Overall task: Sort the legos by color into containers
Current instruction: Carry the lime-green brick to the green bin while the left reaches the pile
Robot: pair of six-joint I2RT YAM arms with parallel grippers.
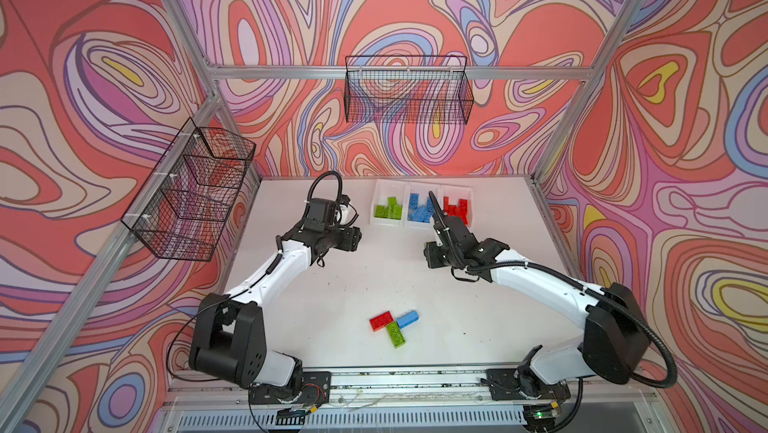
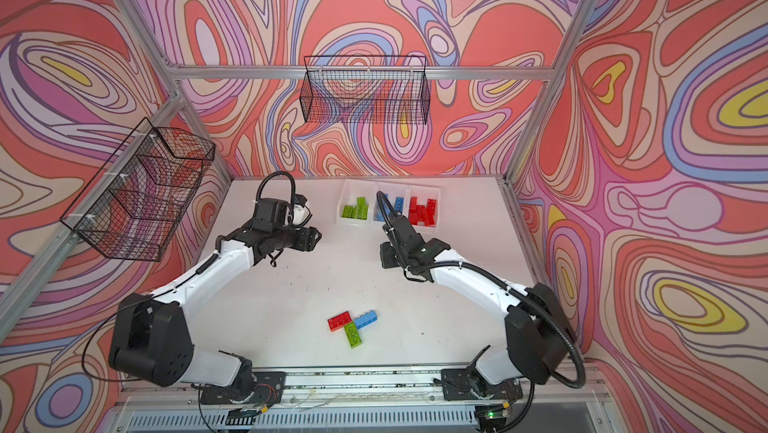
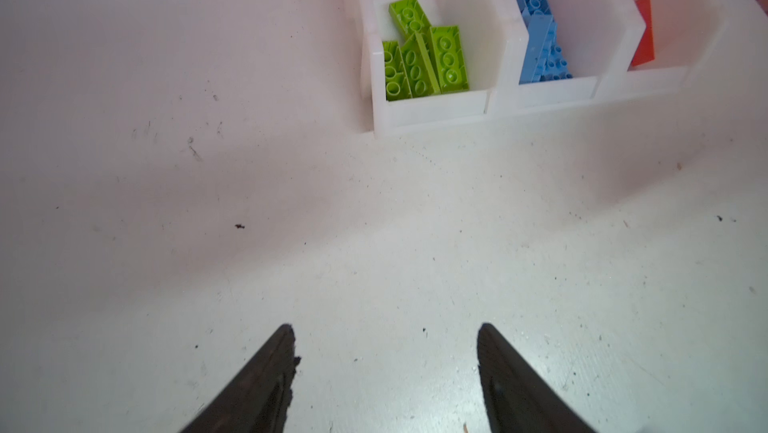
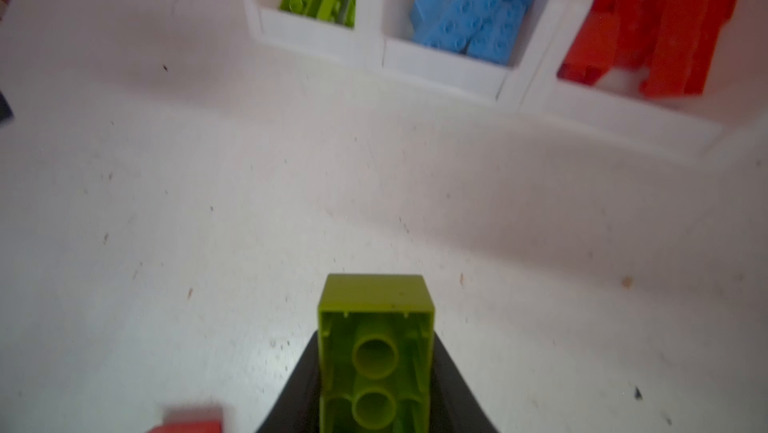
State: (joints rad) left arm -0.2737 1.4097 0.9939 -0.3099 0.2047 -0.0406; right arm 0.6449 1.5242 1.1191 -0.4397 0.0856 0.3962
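Right fingers [image 4: 449,385] clamped on lime green brick [image 4: 374,306], above tabletop [image 4: 208,202], short of bin of green bricks [image 4: 307,32]. Left fingers [image 3: 266,389] spread, empty. Risk: off-centre release could drop brick into neighbouring blue bin [image 4: 444,67].

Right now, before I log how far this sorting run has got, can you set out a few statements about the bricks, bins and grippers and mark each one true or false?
1. The right gripper is shut on a lime green brick. True.
2. The left gripper grips a brick too. False: its jaws stand open with nothing between them.
3. Three loose bricks lie bunched on the table: a red brick, a blue brick and a green brick. True.
4. The middle container holds red bricks. False: it holds blue ones. The red ones are in the end container beside it.
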